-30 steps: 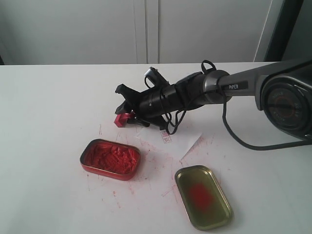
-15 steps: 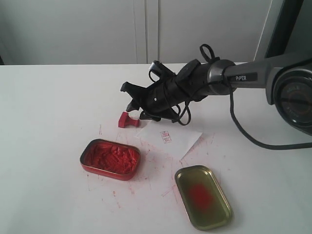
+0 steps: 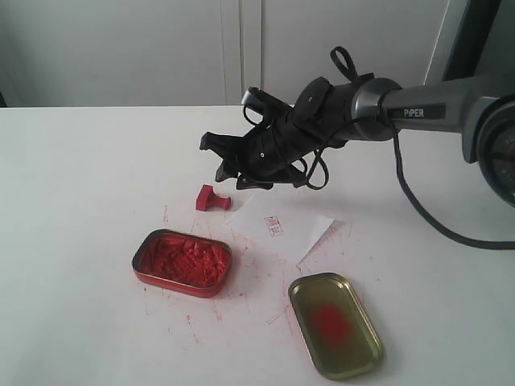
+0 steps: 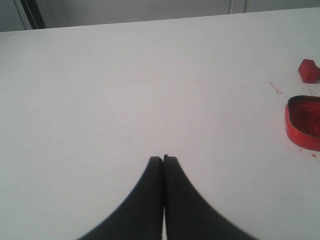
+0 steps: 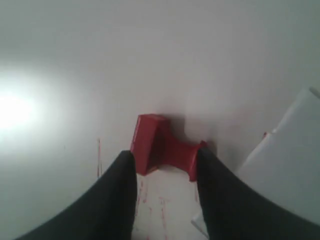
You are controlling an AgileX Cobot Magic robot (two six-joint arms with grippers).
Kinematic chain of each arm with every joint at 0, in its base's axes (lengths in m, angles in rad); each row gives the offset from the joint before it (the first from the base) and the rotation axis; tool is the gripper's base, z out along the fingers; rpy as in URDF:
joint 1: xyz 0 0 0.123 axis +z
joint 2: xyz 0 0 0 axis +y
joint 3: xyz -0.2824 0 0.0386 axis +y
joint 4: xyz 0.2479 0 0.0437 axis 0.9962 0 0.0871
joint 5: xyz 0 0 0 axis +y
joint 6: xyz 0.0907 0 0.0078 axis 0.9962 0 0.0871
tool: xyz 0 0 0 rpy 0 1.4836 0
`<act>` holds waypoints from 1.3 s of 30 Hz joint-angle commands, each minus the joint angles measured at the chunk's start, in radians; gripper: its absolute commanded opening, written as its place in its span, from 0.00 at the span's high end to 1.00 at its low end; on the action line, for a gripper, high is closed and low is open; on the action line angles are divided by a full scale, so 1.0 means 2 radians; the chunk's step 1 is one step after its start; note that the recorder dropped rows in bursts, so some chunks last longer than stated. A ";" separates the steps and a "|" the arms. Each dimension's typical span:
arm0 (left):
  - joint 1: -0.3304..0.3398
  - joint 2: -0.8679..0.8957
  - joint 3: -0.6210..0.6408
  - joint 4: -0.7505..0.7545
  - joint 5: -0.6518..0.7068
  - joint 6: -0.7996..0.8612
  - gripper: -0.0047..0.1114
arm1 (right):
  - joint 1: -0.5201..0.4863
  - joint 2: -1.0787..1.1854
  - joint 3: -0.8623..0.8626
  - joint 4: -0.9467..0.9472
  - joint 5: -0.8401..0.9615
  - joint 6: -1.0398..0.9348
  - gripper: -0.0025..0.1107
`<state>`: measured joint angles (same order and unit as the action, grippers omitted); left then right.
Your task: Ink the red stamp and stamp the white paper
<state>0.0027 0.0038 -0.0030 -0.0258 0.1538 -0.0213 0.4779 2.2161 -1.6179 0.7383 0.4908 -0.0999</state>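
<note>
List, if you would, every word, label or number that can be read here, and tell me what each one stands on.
"PiPER": white lettering on the grey link of the right arm, exterior view.
The red imprint on the white paper: too small to read.
No other text shows in any view.

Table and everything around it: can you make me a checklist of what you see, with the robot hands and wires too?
Surface: white table, red ink specks around the tin.
Job's things: stamp on its side beside the paper; paper lies flat with a small red print.
Clutter: open ink tin; gold lid with a red smear.
Grippers: right gripper open above the stamp, empty; left gripper shut, empty.
Cables: black cable loops at the right wrist.
Surroundings: pale cabinet doors behind.
</note>
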 commanded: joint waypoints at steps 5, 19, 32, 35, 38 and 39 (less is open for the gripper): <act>-0.001 -0.002 0.002 0.001 -0.002 0.000 0.96 | -0.004 -0.043 0.001 -0.087 0.102 0.005 0.87; -0.001 -0.002 0.002 0.001 -0.002 0.000 0.96 | -0.006 -0.100 0.001 -0.256 0.273 0.073 0.98; -0.001 -0.002 0.002 0.001 -0.002 0.000 0.96 | -0.124 -0.211 0.165 -0.295 0.247 0.074 0.98; -0.001 -0.002 0.002 0.001 -0.002 0.000 0.96 | -0.156 -0.250 0.206 -0.302 0.244 0.062 0.98; -0.001 -0.002 0.002 0.001 -0.002 0.000 0.96 | -0.180 -0.306 0.255 -0.327 0.236 0.047 0.98; -0.001 -0.002 0.002 0.001 -0.002 0.000 0.96 | -0.180 -0.326 0.271 -0.352 0.234 0.050 0.98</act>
<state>0.0027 0.0038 -0.0030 -0.0258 0.1538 -0.0213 0.1286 1.6314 -1.1237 0.0986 0.9724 0.0108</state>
